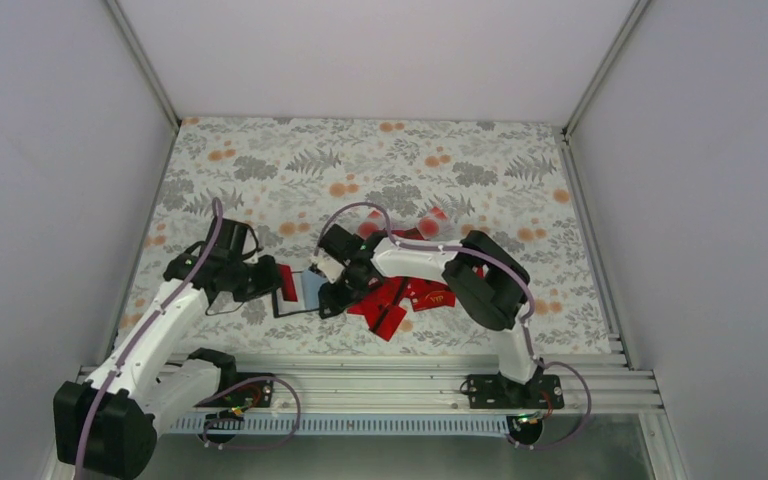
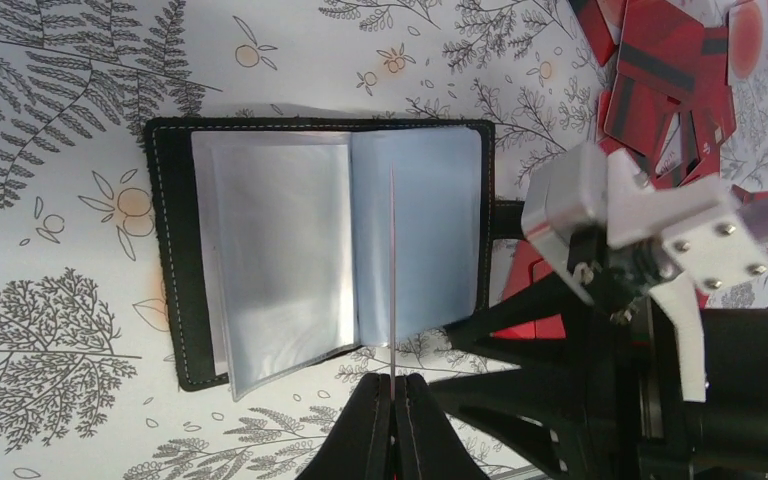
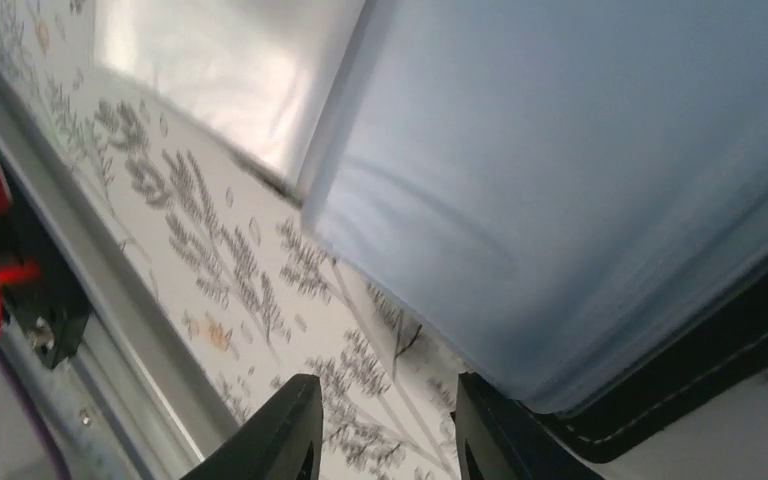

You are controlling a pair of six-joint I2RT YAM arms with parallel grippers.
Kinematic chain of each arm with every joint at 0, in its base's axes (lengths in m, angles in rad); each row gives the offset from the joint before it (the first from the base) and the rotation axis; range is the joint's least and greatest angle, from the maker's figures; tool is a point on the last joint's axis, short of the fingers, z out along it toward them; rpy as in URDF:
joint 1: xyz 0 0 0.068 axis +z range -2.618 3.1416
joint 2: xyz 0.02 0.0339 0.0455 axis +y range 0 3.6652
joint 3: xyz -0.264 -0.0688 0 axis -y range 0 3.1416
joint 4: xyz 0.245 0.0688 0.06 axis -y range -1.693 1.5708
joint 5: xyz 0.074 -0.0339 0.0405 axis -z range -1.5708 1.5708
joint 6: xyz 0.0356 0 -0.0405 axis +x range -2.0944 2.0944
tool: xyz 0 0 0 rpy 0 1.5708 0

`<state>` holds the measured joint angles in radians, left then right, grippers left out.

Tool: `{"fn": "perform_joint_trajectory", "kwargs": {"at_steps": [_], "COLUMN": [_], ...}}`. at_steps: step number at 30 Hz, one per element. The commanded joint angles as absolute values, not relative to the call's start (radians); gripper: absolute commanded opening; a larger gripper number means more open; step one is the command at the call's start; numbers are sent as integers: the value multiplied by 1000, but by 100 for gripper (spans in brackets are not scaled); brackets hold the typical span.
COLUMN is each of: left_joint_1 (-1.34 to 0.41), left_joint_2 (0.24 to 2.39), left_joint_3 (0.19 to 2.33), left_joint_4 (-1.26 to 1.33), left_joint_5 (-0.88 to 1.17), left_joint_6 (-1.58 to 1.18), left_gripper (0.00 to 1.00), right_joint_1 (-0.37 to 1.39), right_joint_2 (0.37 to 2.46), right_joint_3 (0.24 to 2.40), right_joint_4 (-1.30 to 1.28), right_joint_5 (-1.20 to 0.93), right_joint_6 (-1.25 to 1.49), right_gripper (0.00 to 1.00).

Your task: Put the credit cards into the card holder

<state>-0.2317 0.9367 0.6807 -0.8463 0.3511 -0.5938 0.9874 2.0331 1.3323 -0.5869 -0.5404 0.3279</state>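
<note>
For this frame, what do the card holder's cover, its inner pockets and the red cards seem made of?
Card holder cover: black leather or imitation, matte, pale stitching along the edge. Inner pockets: thin bluish translucent plastic film, glossy with glare and wrinkles. Credit cards: probably rigid plastic, smooth red, some with a black stripe.
</note>
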Motion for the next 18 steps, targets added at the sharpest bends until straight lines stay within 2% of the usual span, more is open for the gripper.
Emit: {"fn": "perform_joint_trajectory", "kwargs": {"at_steps": [1,12,18], "left_joint_1": [-229,-185,-129], "left_joint_2": [960,946,826], "left_joint_3": [703,665,466], "left_joint_4": [-798,-772,-655], "left_joint_5": [378,379,572], "left_joint_6": [-580,-587,-708], "left_gripper": [2,2,2], "right_joint_1": [963,913,913], "right_joint_2": [2060,2069,2008], "right_joint_3": [1384,1377,1349], "right_joint_4": [-542,-503,-500], "right_joint_5": [-429,-442,-484], "right_joint_6": [374,410,378], "right_gripper": [34,34,35]}}
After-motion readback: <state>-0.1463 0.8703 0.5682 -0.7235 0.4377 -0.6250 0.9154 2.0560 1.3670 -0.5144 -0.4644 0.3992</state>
